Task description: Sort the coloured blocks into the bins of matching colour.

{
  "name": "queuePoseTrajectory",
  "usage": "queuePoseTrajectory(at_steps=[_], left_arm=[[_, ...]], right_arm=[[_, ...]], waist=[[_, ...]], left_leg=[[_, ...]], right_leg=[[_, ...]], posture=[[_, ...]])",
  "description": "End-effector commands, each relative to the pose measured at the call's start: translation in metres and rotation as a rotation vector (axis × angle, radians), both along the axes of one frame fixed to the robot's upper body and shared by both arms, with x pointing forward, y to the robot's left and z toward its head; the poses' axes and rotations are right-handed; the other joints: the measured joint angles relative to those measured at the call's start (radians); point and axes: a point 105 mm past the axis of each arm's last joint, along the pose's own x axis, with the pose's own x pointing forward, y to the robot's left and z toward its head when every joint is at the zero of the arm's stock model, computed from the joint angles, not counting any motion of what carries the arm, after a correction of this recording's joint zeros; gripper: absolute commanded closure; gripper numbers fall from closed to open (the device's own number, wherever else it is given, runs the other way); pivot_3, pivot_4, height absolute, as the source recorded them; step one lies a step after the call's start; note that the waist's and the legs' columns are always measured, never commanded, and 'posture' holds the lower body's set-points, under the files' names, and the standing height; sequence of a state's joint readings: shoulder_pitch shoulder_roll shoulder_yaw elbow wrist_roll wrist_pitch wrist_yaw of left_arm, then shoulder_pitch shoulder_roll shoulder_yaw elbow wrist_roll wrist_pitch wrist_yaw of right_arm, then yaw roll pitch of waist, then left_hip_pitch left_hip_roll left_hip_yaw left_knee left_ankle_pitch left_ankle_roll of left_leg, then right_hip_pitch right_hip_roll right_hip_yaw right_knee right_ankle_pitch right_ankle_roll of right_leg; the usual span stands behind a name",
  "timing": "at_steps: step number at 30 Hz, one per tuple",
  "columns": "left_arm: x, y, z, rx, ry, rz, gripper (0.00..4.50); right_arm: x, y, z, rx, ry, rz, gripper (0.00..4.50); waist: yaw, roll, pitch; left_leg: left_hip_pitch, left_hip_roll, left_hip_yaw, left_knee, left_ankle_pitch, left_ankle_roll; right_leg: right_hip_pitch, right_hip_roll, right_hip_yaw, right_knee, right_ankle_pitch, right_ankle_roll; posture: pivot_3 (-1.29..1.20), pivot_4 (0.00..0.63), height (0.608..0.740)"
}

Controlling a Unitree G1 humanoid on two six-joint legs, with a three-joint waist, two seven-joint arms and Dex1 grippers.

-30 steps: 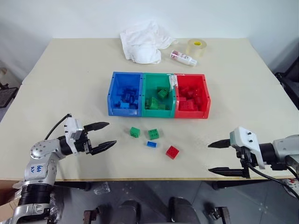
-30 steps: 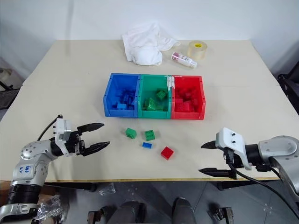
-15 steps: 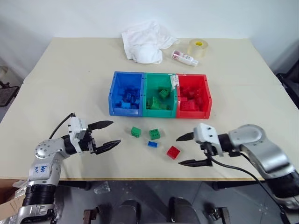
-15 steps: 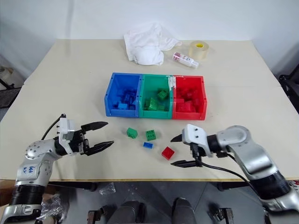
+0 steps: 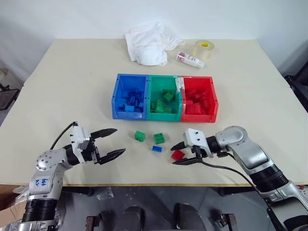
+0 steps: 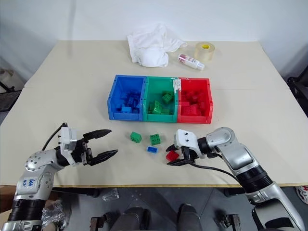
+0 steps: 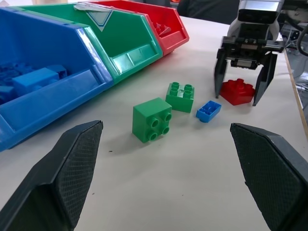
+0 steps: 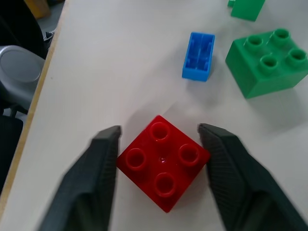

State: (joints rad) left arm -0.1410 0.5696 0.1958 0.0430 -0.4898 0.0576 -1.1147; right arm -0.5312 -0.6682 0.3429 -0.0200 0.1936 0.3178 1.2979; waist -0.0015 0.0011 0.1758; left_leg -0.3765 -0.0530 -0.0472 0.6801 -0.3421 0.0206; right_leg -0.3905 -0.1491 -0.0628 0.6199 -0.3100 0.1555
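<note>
The left end effector point(image 7: 166, 178) has its two black fingers wide apart. Past them on the tabletop point(image 7: 192, 159) sit two green blocks point(image 7: 152, 119), a small blue block point(image 7: 208, 110), and a red block point(image 7: 237, 91) between the right end effector's point(image 7: 240, 91) fingers.

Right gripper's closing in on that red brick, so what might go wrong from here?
The red block sits cornerwise between the right gripper fingers, so it may twist or pop out as they close. The small blue block and a green block lie close by; a sweep toward the red bin might knock them.
</note>
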Motion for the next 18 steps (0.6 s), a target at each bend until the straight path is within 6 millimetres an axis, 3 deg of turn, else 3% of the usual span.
queuePoseTrajectory(at_steps=[1, 6, 11, 18], left_arm=[[-0.004, -0.002, 0.007, -0.019, -0.033, -0.006, 0.0], [-0.004, -0.005, 0.006, -0.027, -0.03, -0.01, 0.0], [0.002, -0.005, 0.006, -0.025, -0.031, -0.016, 0.0], [0.007, -0.005, 0.008, -0.023, -0.039, -0.025, 0.0]], right_arm=[[-0.002, 0.003, 0.02, 0.076, -0.042, -0.008, 2.43], [0.006, 0.002, 0.048, 0.183, -0.09, -0.105, 2.43], [0.048, -0.018, 0.096, 0.257, -0.277, -0.282, 2.43], [0.107, -0.044, 0.124, 0.234, -0.441, -0.474, 2.43]], waist=[[0.001, 0.0, 0.0], [0.001, 0.0, 0.0], [0.0, 0.0, 0.0], [-0.004, 0.0, 0.0]], left_leg=[[0.0, 0.0, 0.0, 0.0, 0.0, 0.0], [0.0, 0.0, 0.0, 0.0, 0.0, 0.0], [0.0, 0.0, 0.001, 0.0, 0.0, 0.0], [0.0, -0.001, 0.001, -0.001, 0.0, 0.0]], right_leg=[[0.0, 0.0, 0.0, 0.0, 0.0, 0.0], [0.0, 0.0, 0.0, 0.0, 0.0, 0.0], [0.0, 0.0, 0.0, 0.0, 0.0, 0.0], [-0.001, 0.0, 0.0, 0.001, 0.0, 0.0]], posture=[[0.0, 0.15, 0.74], [0.0, 0.15, 0.74], [0.0, 0.15, 0.74], [0.0, 0.15, 0.74]])
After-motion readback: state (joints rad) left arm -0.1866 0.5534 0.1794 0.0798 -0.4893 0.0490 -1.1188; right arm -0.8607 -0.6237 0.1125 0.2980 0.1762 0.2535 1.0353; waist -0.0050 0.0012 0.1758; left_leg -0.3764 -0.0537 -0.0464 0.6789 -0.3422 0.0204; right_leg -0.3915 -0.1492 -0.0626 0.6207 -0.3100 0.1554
